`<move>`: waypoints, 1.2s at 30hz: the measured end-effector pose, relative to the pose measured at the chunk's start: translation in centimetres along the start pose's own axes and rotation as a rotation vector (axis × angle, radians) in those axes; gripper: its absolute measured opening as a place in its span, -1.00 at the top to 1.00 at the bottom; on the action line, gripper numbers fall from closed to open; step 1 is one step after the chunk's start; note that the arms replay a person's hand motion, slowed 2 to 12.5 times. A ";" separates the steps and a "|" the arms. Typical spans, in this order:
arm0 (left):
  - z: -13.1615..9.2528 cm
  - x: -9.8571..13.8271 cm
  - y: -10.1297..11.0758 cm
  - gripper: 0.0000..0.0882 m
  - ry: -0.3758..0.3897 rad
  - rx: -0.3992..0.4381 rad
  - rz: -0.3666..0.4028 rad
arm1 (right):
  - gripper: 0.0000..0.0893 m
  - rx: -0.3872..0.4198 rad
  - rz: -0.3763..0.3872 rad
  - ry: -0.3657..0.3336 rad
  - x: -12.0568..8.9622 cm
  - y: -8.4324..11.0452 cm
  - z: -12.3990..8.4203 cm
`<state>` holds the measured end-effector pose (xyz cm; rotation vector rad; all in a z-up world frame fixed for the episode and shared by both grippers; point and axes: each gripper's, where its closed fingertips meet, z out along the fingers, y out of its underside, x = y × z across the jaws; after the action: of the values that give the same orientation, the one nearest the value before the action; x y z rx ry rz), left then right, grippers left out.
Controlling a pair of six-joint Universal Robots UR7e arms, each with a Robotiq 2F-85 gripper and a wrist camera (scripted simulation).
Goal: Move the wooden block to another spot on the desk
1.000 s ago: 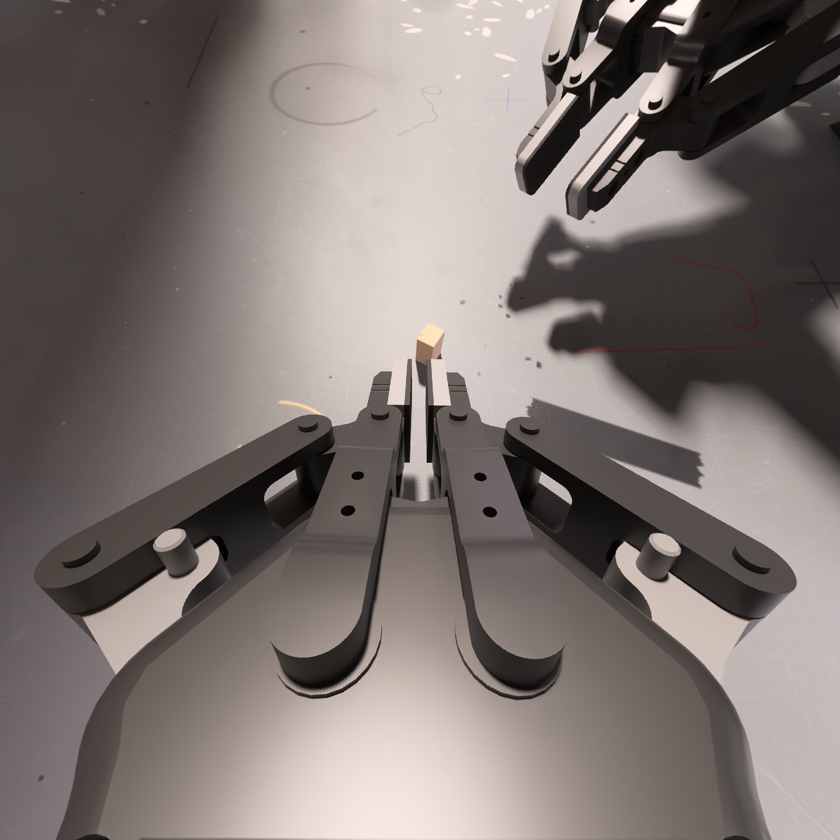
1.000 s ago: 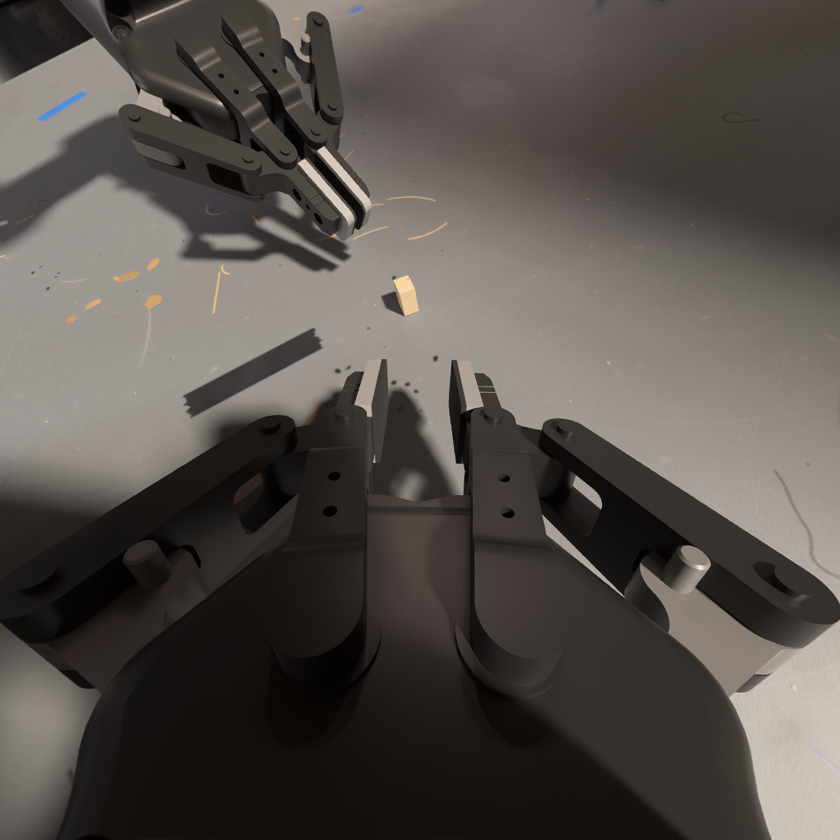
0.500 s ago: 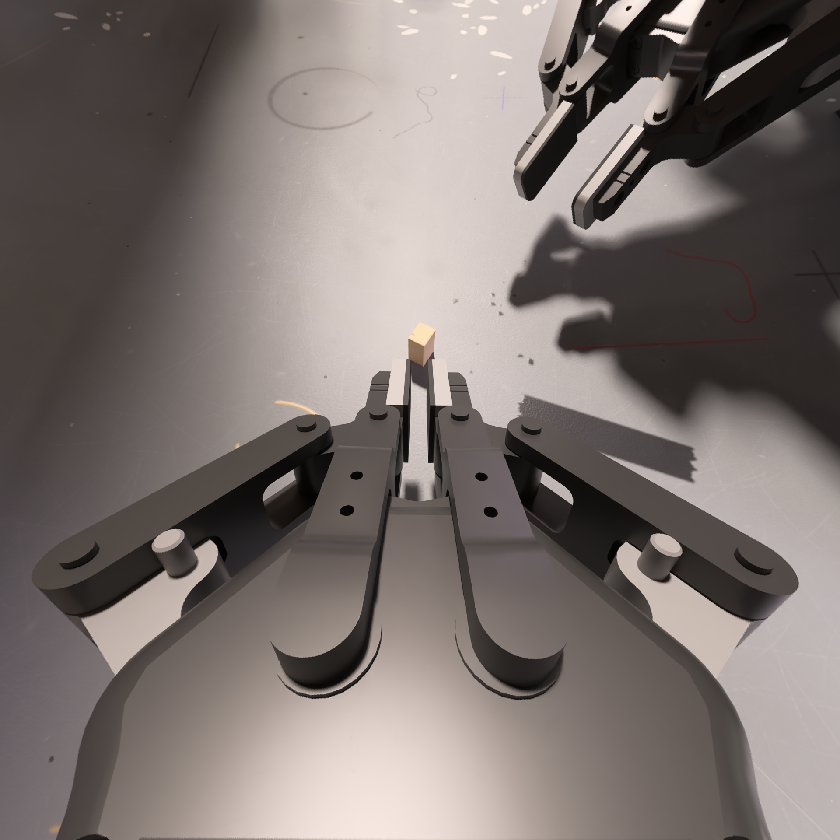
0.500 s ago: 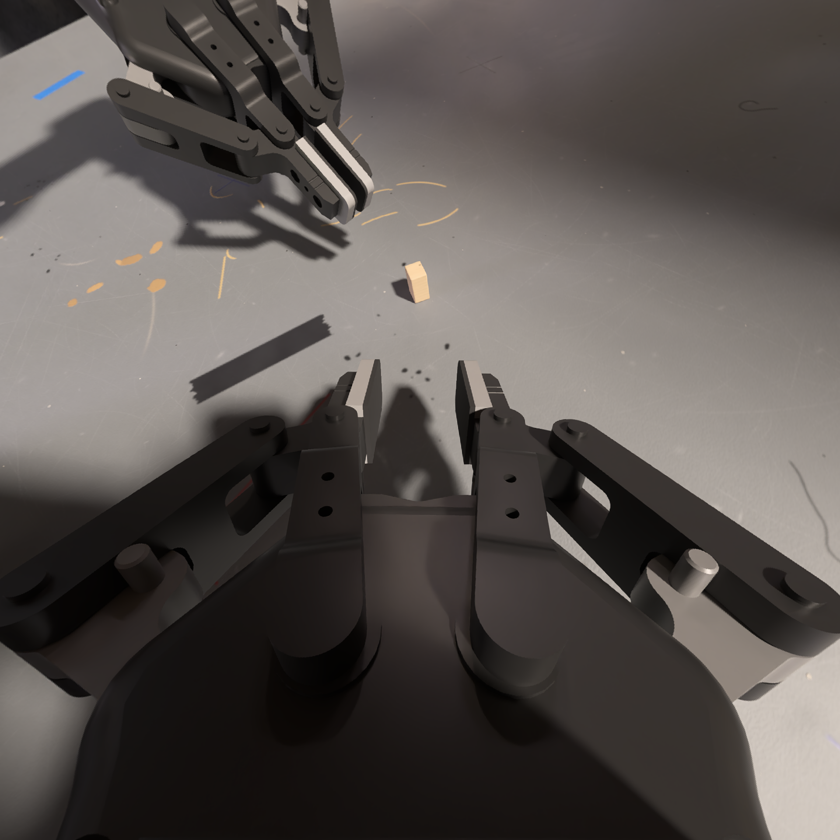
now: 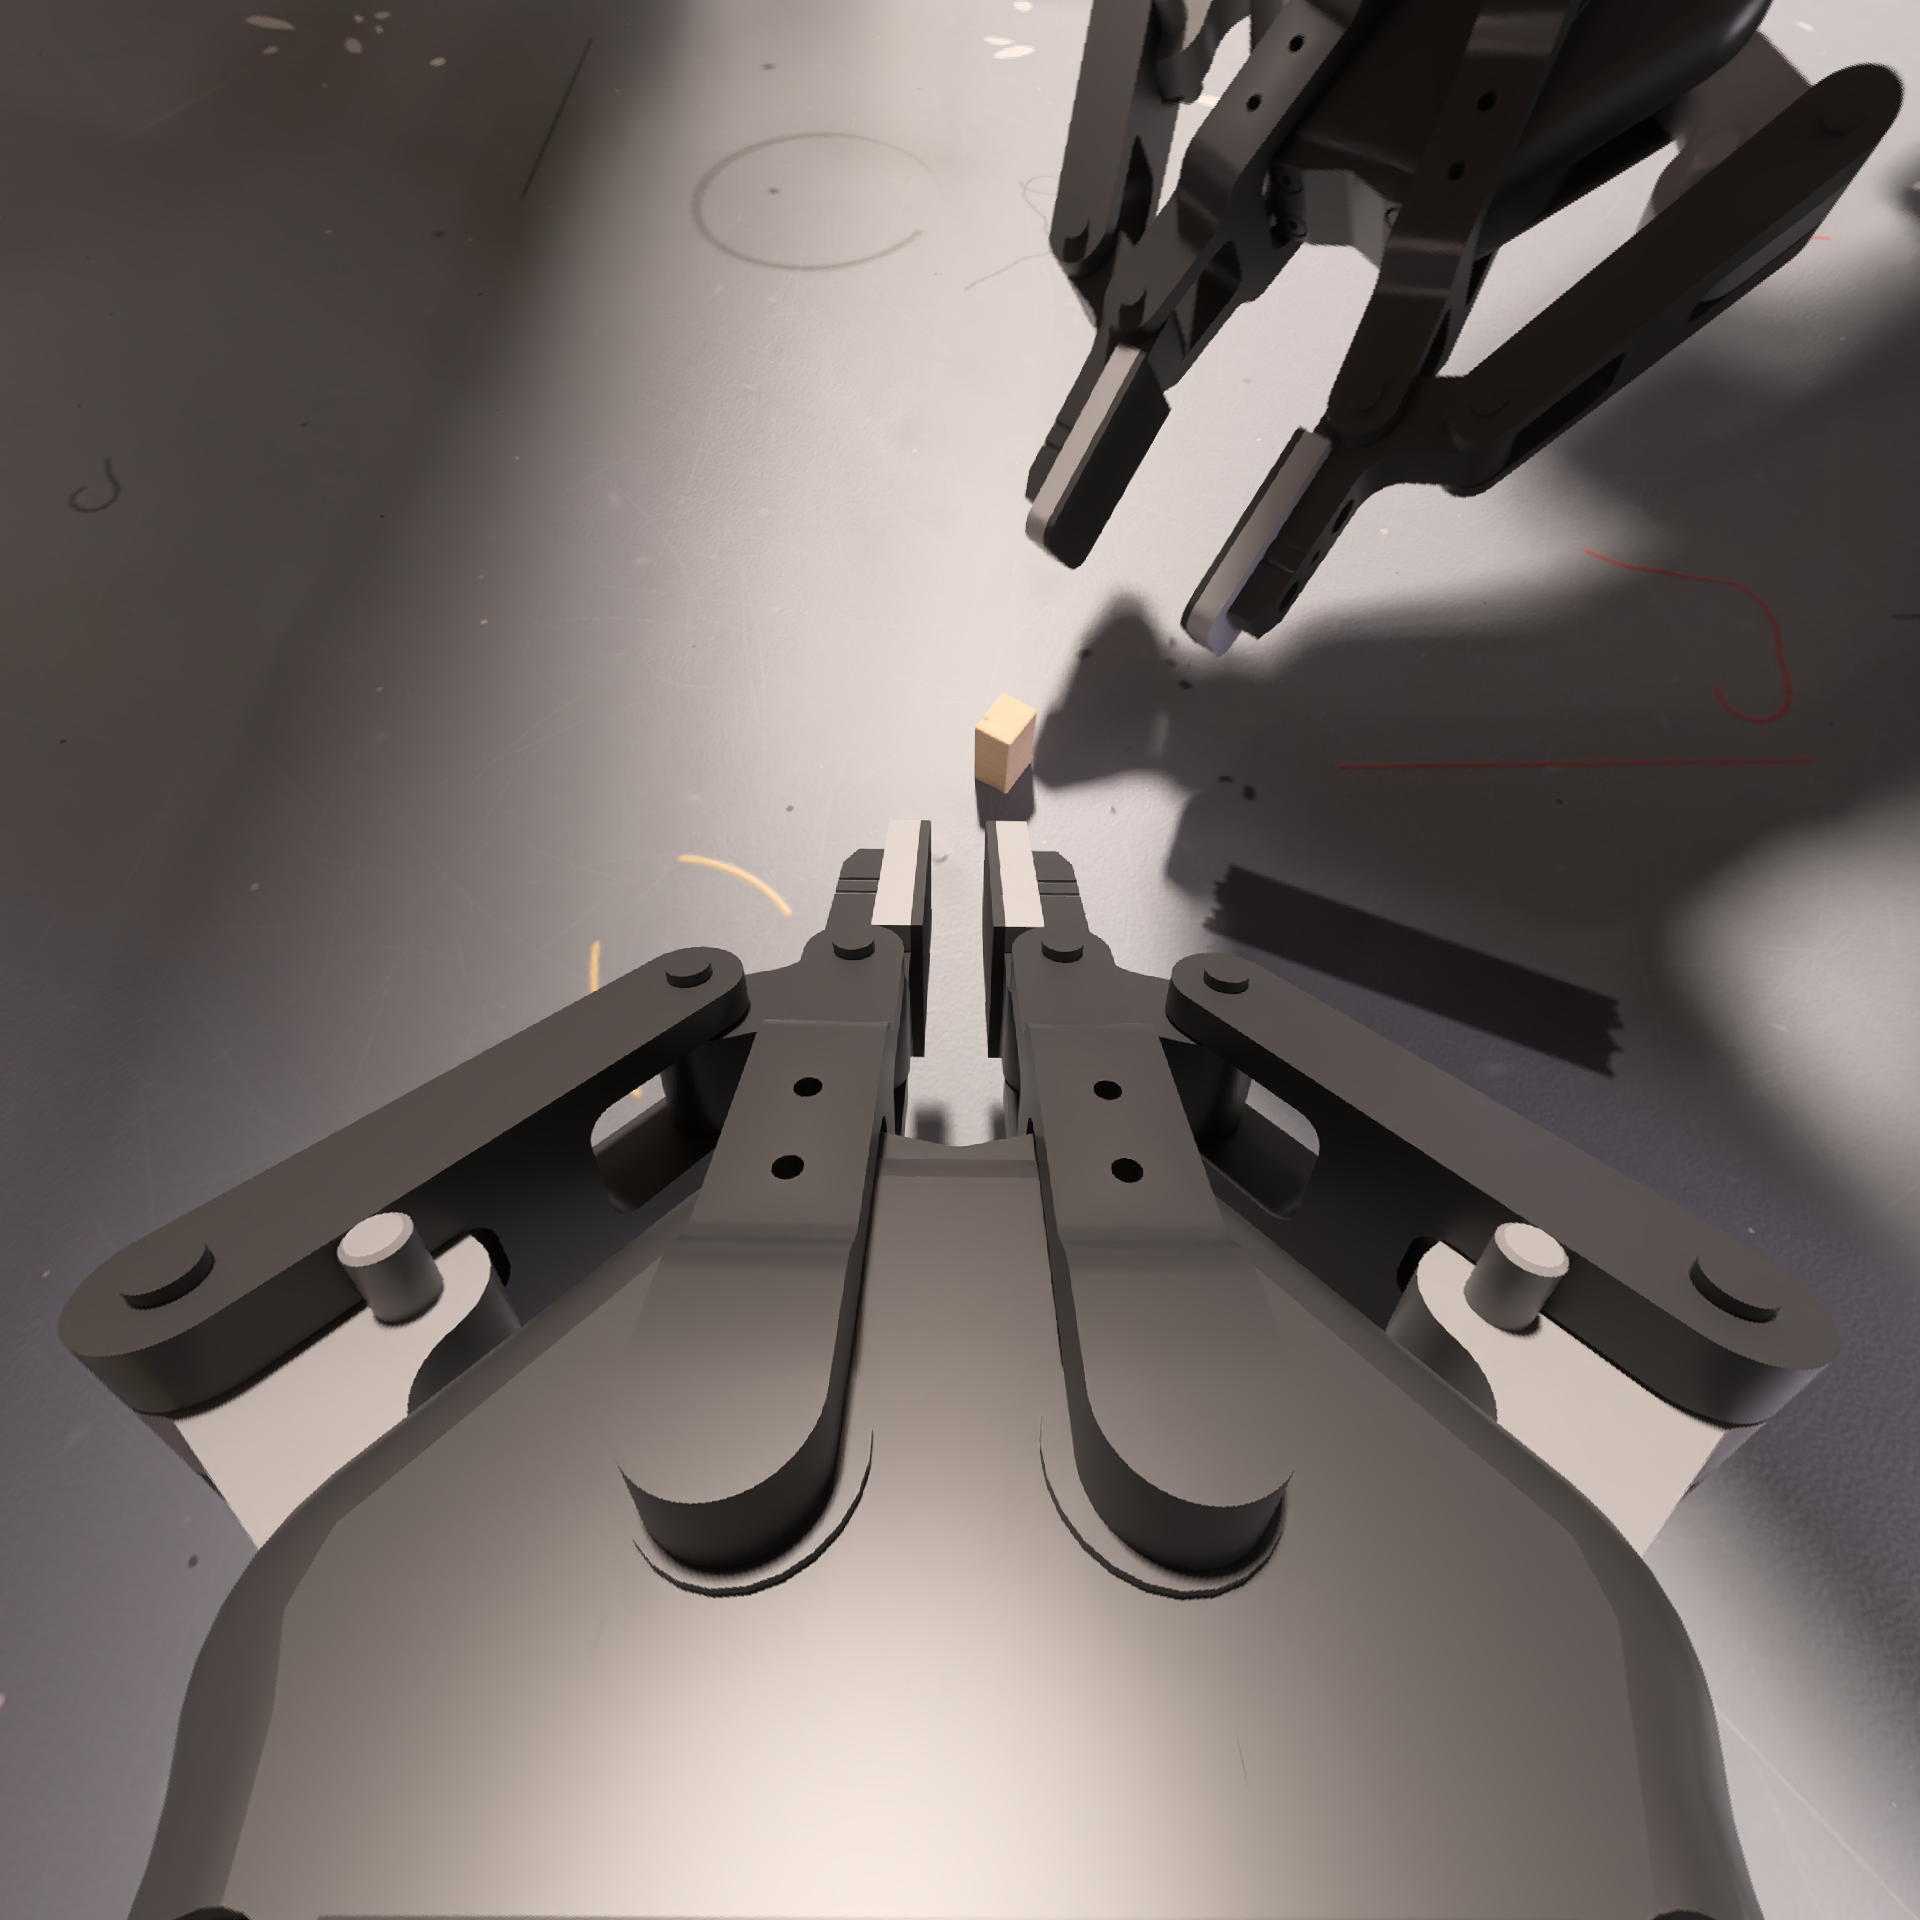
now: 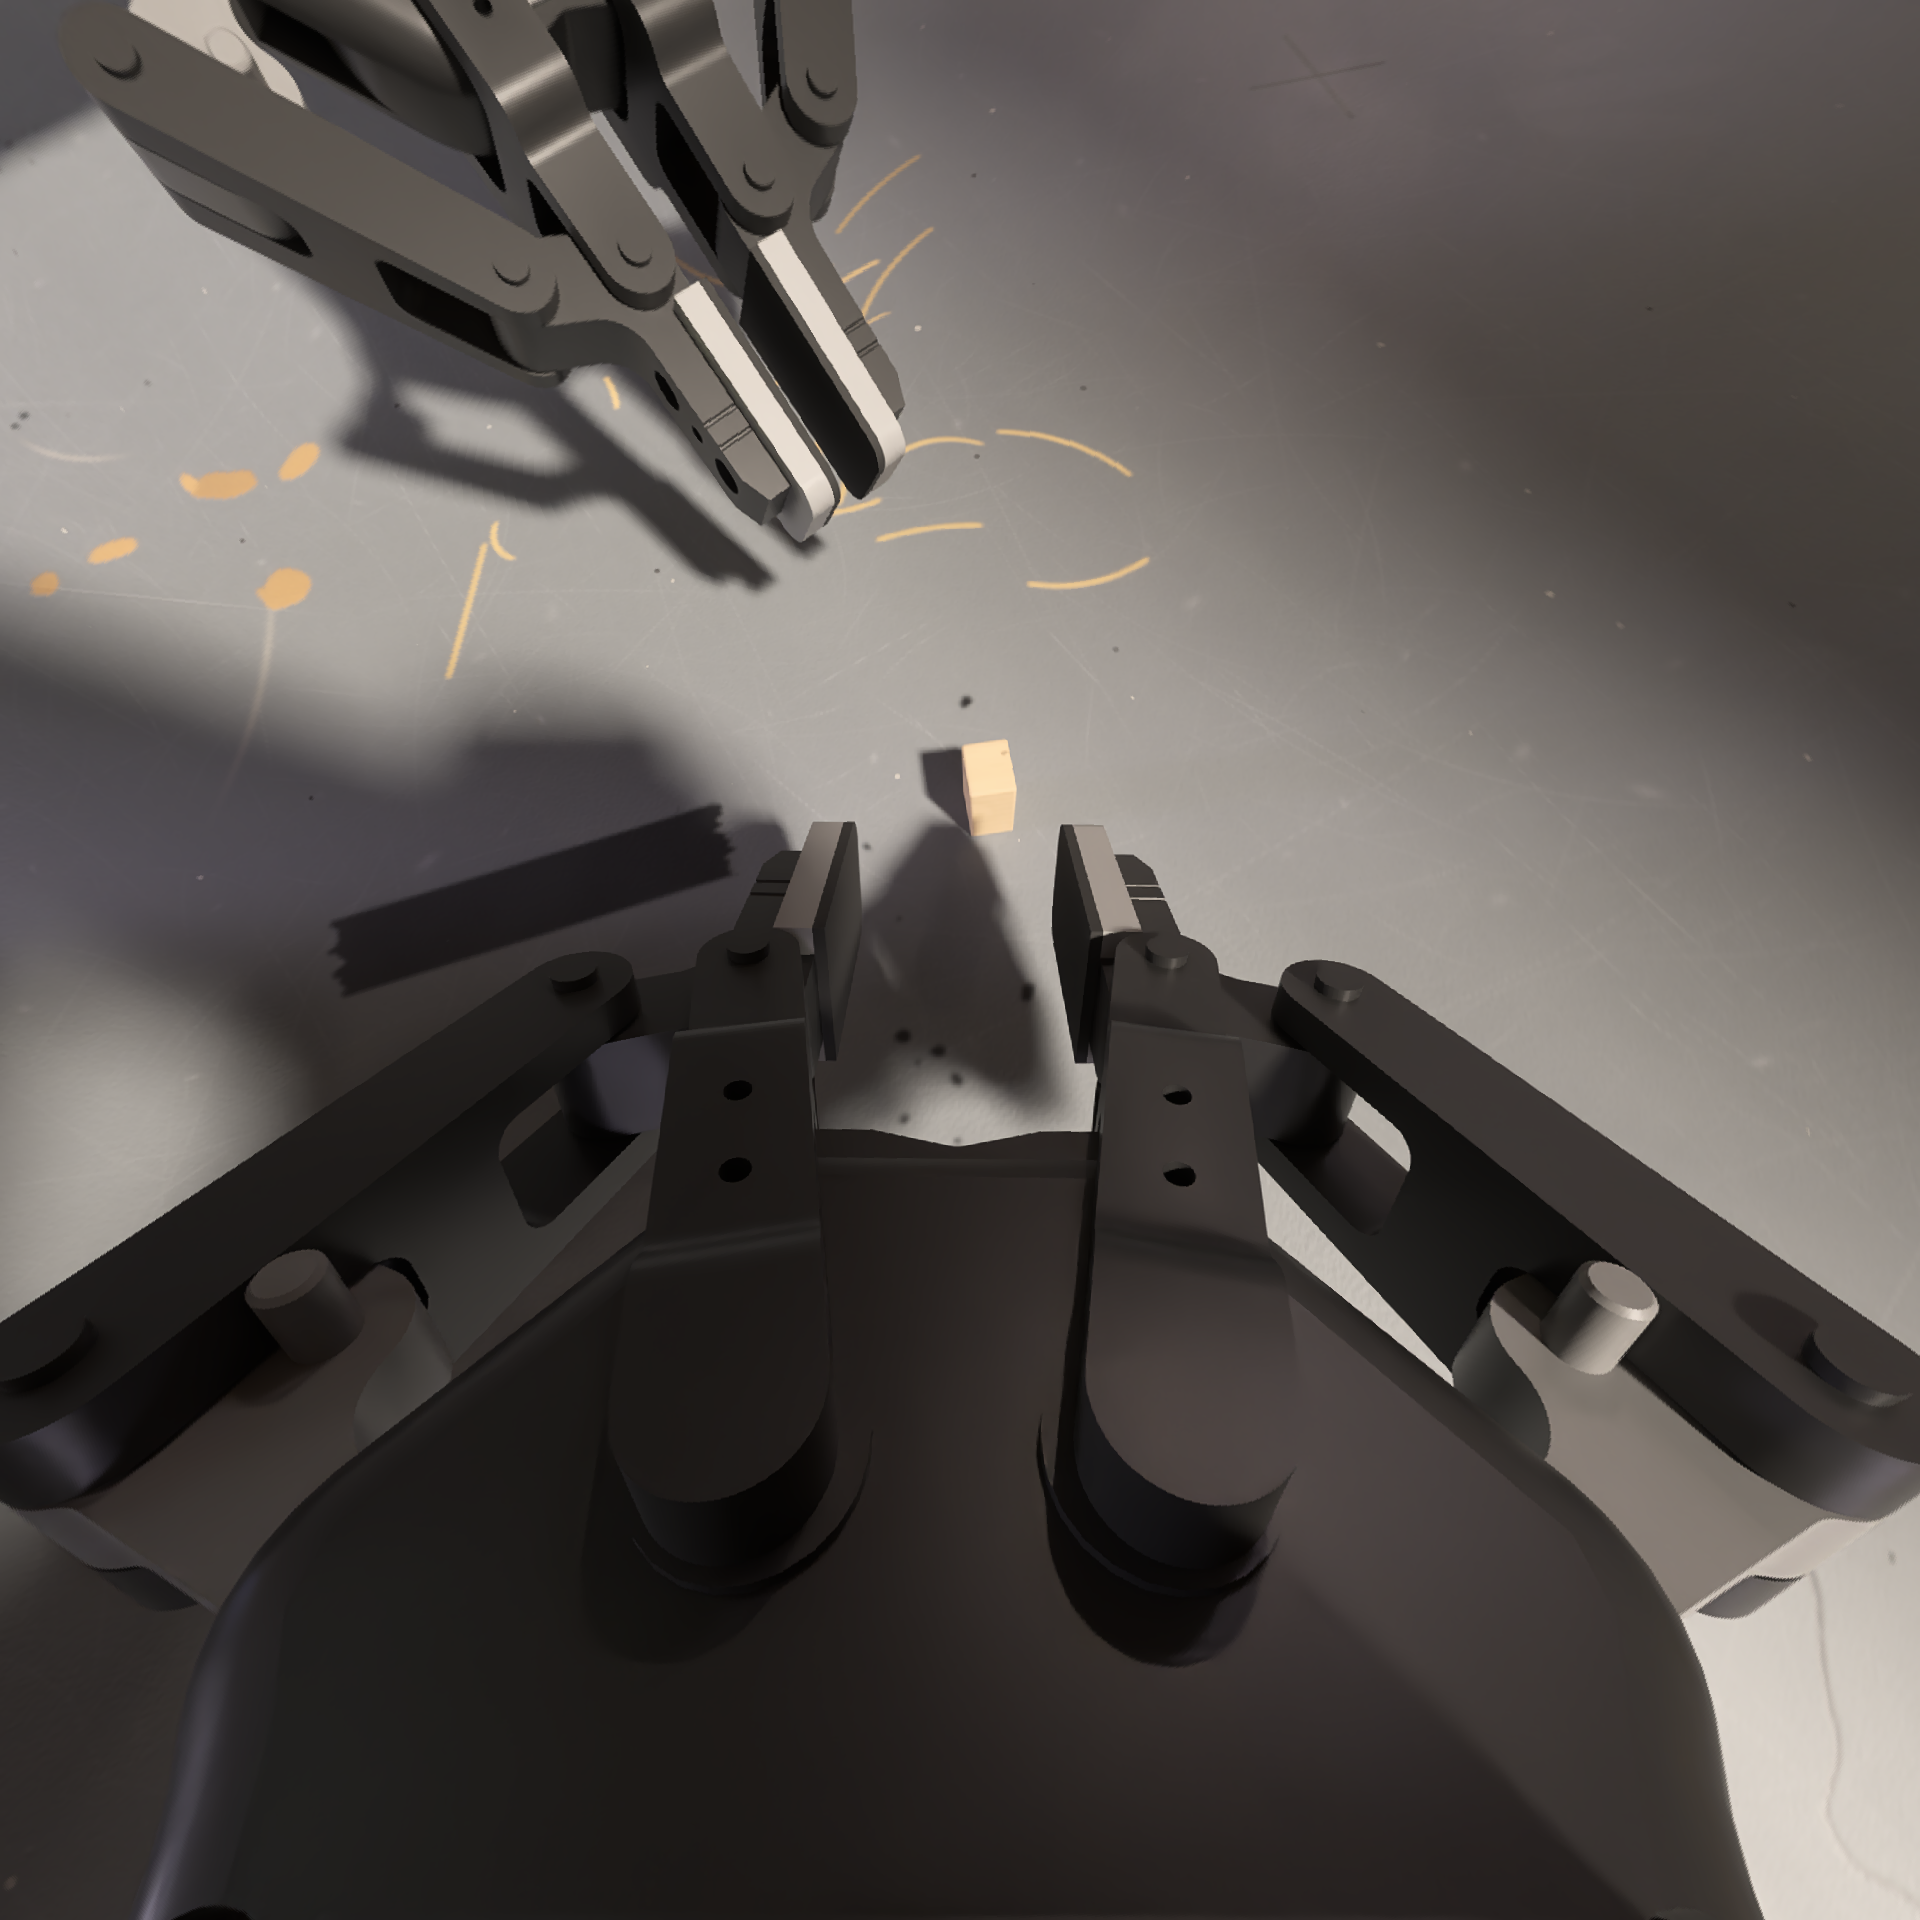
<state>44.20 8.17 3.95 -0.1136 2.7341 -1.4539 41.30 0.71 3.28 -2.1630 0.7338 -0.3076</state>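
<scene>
A small light wooden block (image 5: pixel 1005 743) stands upright on the grey desk (image 5: pixel 416 623). It lies just beyond my left gripper (image 5: pixel 956 844), whose fingers are empty with only a narrow gap between them. In the right wrist view the block (image 6: pixel 987 787) sits just ahead of my right gripper (image 6: pixel 956 842), slightly right of the midline between its fingers, which are open and empty. The right gripper (image 5: pixel 1143 577) also shows in the left wrist view, hovering above and to the right of the block. The left gripper (image 6: pixel 836 499) shows at the upper left of the right wrist view.
A strip of black tape (image 5: pixel 1403 977) lies flat on the desk to the right of my left gripper; it also shows in the right wrist view (image 6: pixel 540 894). Orange scratches and spots (image 6: pixel 1039 520), a red line (image 5: pixel 1558 766) and a drawn circle (image 5: pixel 810 203) mark the desk.
My right gripper has moved in towards the block and its jaws have spread wider. The block stays in place. My left gripper has barely moved and stays nearly closed.
</scene>
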 end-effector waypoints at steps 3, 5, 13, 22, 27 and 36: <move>-0.4 -0.1 0.3 0.79 -0.017 0.002 -0.002 | 0.24 -0.030 -0.028 -0.018 0.1 -0.2 1.0; -0.6 -0.1 0.5 0.79 -0.025 0.001 -0.005 | 0.25 -0.045 -0.041 -0.026 0.2 -0.2 1.6; -1.2 -0.3 1.1 0.78 -0.045 -0.001 -0.010 | 0.28 -0.085 -0.086 -0.053 0.3 -0.6 3.2; -1.3 -0.4 1.2 0.78 -0.048 -0.002 -0.012 | 0.46 -0.132 -0.143 -0.050 0.5 -0.5 4.2; -1.3 -0.4 1.2 0.78 -0.047 -0.001 -0.014 | 0.56 -0.141 -0.155 -0.056 0.4 -0.5 4.6; -1.3 -0.4 1.2 0.78 -0.044 0.003 -0.021 | 0.75 -0.150 -0.176 -0.052 0.5 -0.6 4.7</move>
<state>44.48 9.95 3.73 -0.1729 2.7040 -1.4424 44.03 3.72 0.72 -2.3745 0.5529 -0.2946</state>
